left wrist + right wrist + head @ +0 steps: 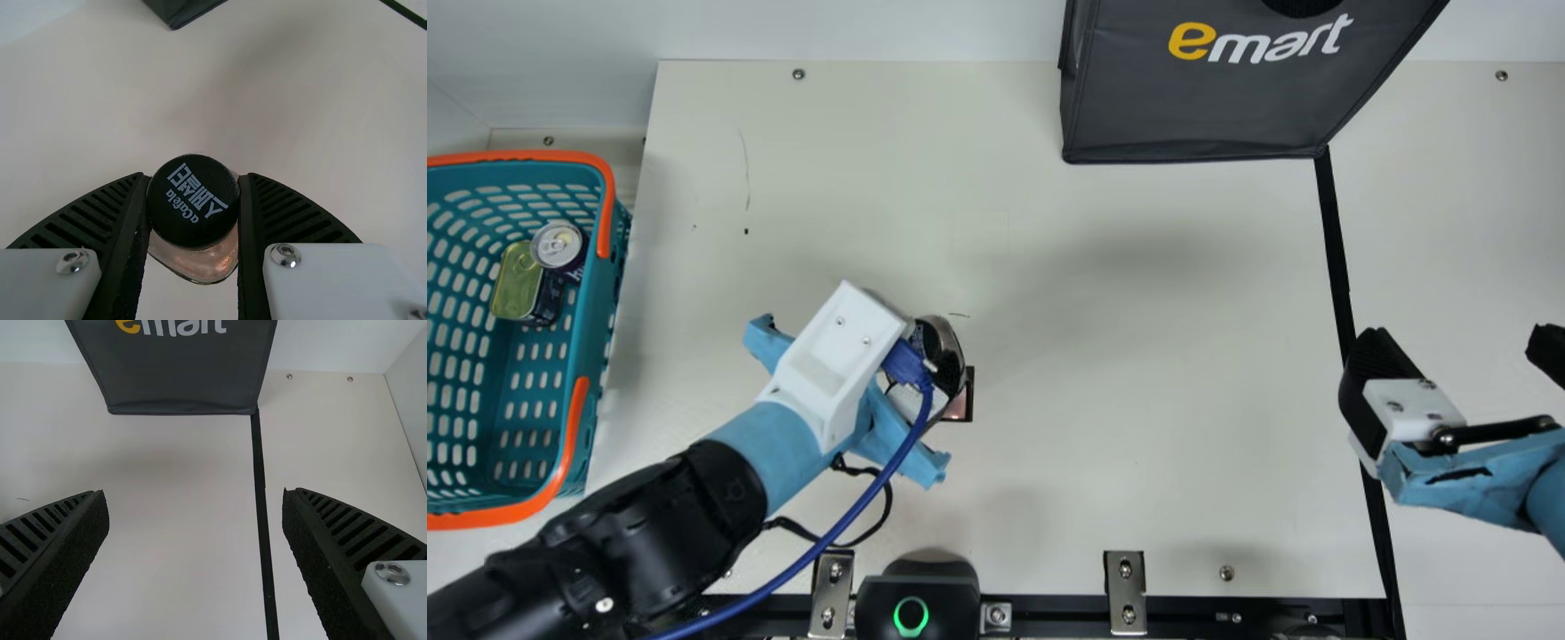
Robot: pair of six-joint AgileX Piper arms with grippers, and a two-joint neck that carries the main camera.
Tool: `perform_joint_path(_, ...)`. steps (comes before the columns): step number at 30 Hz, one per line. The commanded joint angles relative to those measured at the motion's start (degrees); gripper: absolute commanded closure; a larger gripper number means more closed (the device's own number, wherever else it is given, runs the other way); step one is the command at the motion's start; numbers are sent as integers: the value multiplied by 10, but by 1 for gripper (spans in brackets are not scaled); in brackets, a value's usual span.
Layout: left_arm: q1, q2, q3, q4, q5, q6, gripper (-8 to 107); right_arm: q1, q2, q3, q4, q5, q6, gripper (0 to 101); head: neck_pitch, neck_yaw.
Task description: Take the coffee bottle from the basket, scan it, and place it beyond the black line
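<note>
Gripping the coffee bottle [200, 265] between the jaws of the left gripper [193, 177], with the black cap [192, 208] facing the left wrist camera. Hard to say whether resting on the table [1094, 498] or lifted off it. Spread wide at the right gripper [195, 493], around nothing, beside and partly over the black line [1333, 231] in the main view.

Out of the basket [589, 342], so count the first step as done. Lying inside at the main view's left: a drink can [559, 244] and a flat tin [514, 289], touching or nearly so, neither asked for by the task.

Scanning: cannot tell whether done. Likely meant for that step, the black device with a green ring [911, 615] at the table's near edge, well apart from the bottle. Not to be read as proof of a scan, that green glow.

Left for certain: the placing. Well short of the black line at present, on the basket's side of it, below and to the left of the dark bag [1200, 107] in the main view. Probably roughly half done overall.
</note>
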Motion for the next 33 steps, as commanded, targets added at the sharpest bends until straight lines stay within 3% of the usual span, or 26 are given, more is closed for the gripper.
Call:
perform_joint_path(1,0,-5,-4,-32,3,58,89,0,0,0,0,0,0,10,-16,1)
perform_joint_path(15,4,-54,-11,-173,37,219,89,0,0,0,0,0,0,10,-16,1)
perform_joint_path(33,28,-99,54,-291,27,312,89,0,0,0,0,0,0,10,-16,1)
